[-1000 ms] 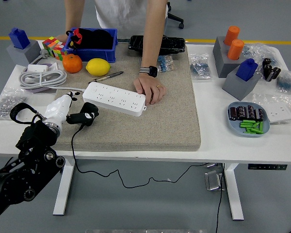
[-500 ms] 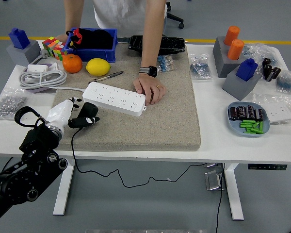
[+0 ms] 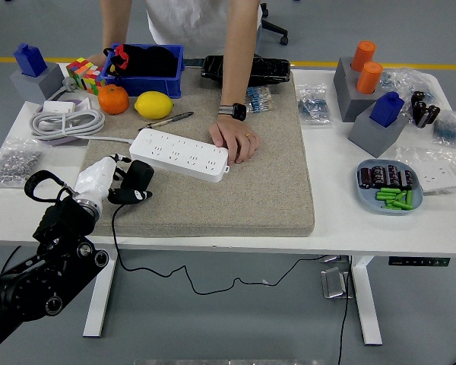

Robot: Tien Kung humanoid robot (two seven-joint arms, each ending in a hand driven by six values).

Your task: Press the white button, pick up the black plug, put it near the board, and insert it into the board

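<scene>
Nearest the camera, the robot's left hand (image 3: 99,181), white-shelled on a black arm, reaches in over the left front of the white table (image 3: 349,224). Its fingers are curled around the black plug (image 3: 135,182), which sits at the near left corner of the beige felt mat (image 3: 243,190), its thin black cord (image 3: 137,251) trailing over the table edge and hanging below. The right hand is out of view.

Just beyond the plug, close but apart from it, lies the long white power strip (image 3: 180,154), set at a slant across the mat. At the strip's far right end a person's hand (image 3: 234,141), wearing a black wristwatch, rests on the mat touching the strip, apparently steadying it.

By my reading, the plug is grasped and brought near the board, so the insertion step comes next. That calls for lifting the plug slightly, turning its prongs downward, lining them up over one of the left sockets, and pressing straight in. Whether the prongs face the strip cannot be told here.
</scene>
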